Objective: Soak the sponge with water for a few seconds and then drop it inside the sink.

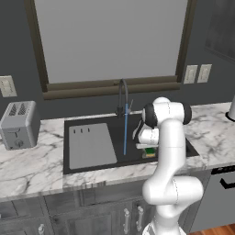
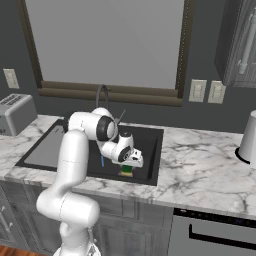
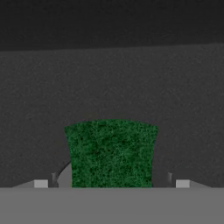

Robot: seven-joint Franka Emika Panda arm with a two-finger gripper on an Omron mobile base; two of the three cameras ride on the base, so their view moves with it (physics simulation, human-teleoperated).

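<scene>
Over sink (image 1: 92, 158) basin: gripper (image 3: 111, 184) jaws spread, sponge (image 3: 111, 153) between tips, green top up, just beside water (image 1: 125, 133). Risk: sponge clings to one finger, lifts out on retreat.

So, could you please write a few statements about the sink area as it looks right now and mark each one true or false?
1. Water runs from the faucet into the sink. True.
2. The sponge shows its green side to the hand camera. True.
3. The gripper is clamped tight on the sponge. False: the fingers stand apart from the sponge's sides.
4. The toaster sits inside the sink. False: it stands on the countertop, to the left of the sink.
5. The sponge is under the water stream. False: it is to the right of it.
</scene>
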